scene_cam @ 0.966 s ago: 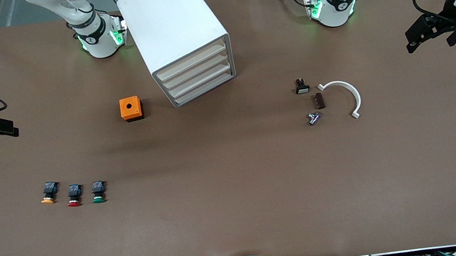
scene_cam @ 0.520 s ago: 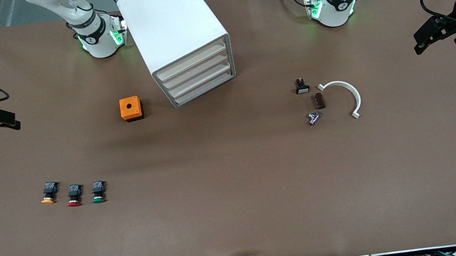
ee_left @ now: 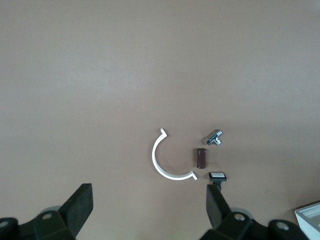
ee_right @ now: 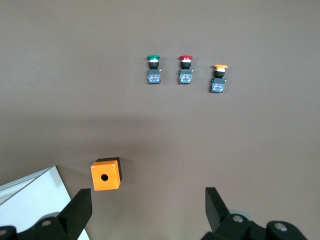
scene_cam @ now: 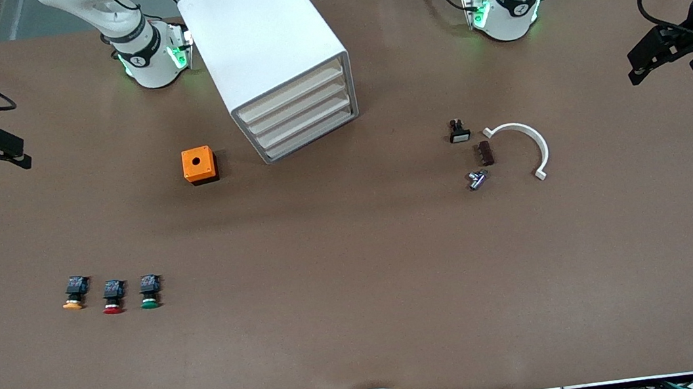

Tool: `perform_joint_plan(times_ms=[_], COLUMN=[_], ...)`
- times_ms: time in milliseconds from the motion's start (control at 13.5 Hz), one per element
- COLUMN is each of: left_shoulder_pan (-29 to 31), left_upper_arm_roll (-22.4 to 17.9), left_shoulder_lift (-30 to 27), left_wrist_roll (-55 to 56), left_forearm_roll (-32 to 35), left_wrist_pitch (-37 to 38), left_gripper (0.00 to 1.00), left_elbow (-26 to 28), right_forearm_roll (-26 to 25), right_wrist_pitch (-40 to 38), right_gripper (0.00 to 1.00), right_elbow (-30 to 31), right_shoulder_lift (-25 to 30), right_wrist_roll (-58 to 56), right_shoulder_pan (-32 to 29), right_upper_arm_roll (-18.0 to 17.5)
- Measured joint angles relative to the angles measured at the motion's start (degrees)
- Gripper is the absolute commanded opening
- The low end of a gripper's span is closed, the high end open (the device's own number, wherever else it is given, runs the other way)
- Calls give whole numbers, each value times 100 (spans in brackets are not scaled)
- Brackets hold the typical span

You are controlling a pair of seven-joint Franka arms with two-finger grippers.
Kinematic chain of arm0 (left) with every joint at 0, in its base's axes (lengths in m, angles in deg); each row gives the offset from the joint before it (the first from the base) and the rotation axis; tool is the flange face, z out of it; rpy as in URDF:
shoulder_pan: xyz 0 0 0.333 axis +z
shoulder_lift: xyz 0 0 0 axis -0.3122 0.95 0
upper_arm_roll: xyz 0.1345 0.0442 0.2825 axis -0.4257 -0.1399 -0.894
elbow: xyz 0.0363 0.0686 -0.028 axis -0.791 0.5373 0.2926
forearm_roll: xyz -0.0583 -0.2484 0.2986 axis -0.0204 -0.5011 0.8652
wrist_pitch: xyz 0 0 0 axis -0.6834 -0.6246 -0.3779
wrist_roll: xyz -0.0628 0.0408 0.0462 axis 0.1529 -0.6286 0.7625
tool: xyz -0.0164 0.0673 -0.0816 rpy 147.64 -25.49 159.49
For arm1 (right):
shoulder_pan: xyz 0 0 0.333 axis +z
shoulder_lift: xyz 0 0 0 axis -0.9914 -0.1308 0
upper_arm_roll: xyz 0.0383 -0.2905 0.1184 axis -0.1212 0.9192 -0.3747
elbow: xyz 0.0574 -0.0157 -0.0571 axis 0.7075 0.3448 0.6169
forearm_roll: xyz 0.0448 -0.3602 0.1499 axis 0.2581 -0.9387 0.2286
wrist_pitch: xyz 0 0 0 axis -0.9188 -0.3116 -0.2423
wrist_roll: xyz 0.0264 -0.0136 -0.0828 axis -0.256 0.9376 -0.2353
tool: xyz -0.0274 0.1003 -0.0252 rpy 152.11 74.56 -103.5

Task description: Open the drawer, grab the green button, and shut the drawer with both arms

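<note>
Your front view alone shows the white four-drawer cabinet's [scene_cam: 277, 57] shut cream fronts; both wrist views show each tool spread, left tool [ee_left: 150, 205], right tool [ee_right: 149, 212], empty.

A brown tabletop [scene_cam: 359, 298] carries a white four-drawer cabinet [scene_cam: 266, 52], an orange box [scene_cam: 199, 165] beside it, a row of orange-capped [scene_cam: 74, 293], red-capped [scene_cam: 112, 296] and green-capped buttons [scene_cam: 149, 291], plus a white curved bracket [scene_cam: 528, 142], a brown block [scene_cam: 485, 153], a metal fitting [scene_cam: 477, 179] and a black switch [scene_cam: 458, 131].
</note>
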Motion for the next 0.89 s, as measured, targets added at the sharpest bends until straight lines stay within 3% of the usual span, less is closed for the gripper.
perform_joint_plan(times_ms=[892], left_shoulder_pan=[-8], left_upper_arm_roll=[98], left_shoulder_lift=[0], left_wrist_roll=[-7], left_forearm_roll=[0], left_wrist_pitch=[7], left_gripper=[100], left_elbow=[-26], right_forearm_roll=[-10], right_wrist_pitch=[-41], right_gripper=[100], right_elbow=[-443], right_shoulder_lift=[-222], right_wrist_roll=[0], right_shoulder_pan=[-4], right_upper_arm_roll=[12])
